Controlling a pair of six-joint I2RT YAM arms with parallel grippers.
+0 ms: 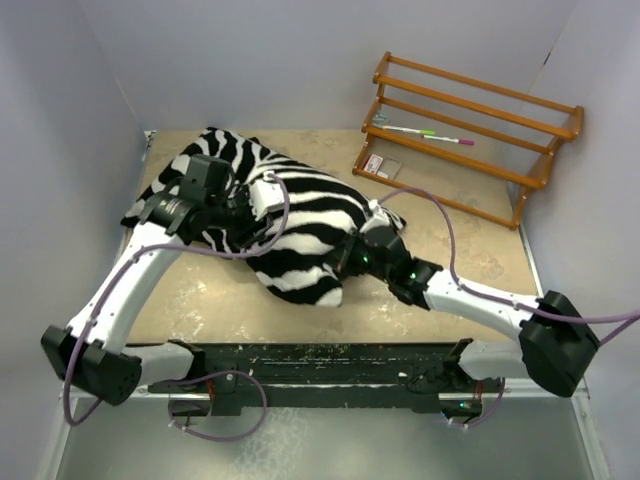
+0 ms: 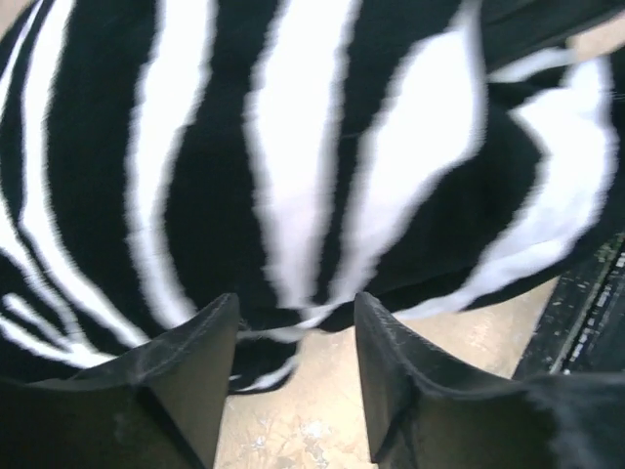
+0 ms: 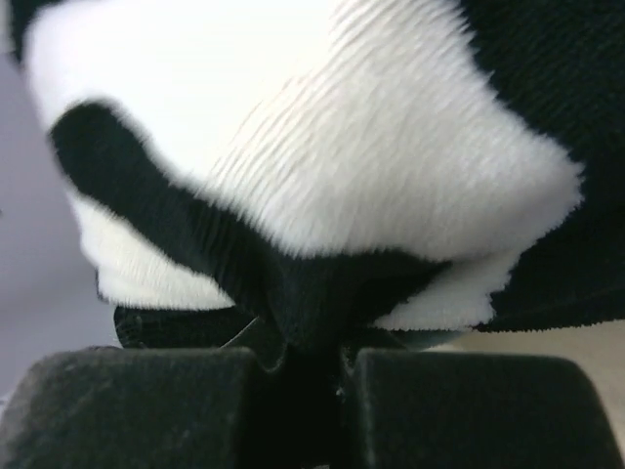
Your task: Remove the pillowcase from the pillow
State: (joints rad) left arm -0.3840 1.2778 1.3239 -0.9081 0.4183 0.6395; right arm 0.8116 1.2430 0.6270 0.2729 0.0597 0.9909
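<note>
The pillowcase (image 1: pixel 300 215), zebra striped, lies bulging at the table's middle left. The white pillow is hidden inside it. My left gripper (image 1: pixel 252 228) hovers over the case's near-left part. In the left wrist view the left gripper (image 2: pixel 293 308) is open and empty, with the case's near edge (image 2: pixel 293 195) just beyond its fingertips and bare table between them. My right gripper (image 1: pixel 346 258) is at the case's right end. In the right wrist view the right gripper (image 3: pixel 311 347) is shut on a pinched fold of the striped pillowcase (image 3: pixel 322 186).
A wooden rack (image 1: pixel 465 125) with pens and a small card stands at the back right. A black rail (image 1: pixel 330 365) runs along the table's near edge. Grey walls close in the left and back sides. Cables trail from both arms.
</note>
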